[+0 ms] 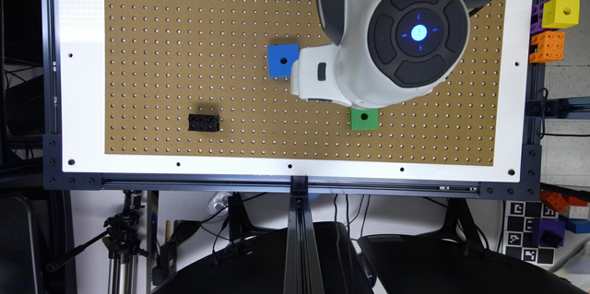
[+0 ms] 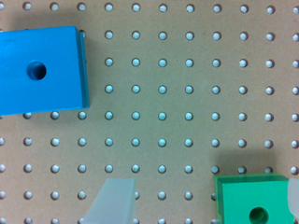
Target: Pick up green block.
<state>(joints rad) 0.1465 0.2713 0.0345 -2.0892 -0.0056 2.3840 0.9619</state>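
The green block [image 1: 364,119], small and square with a dark round hole in its top, sits on the brown pegboard [image 1: 184,31] just below the white arm [image 1: 392,36] in the exterior view. In the wrist view the green block [image 2: 252,198] lies between my two pale fingers, close to one fingertip [image 2: 294,196] and well apart from the other. My gripper [image 2: 205,186] is open and hovers above the board with nothing in its grasp.
A larger blue block [image 1: 282,60] with a hole lies beside the arm's white wrist part. A black studded brick [image 1: 203,122] sits toward the exterior view's left. Yellow [image 1: 560,13] and orange [image 1: 547,46] blocks rest off the board at the right.
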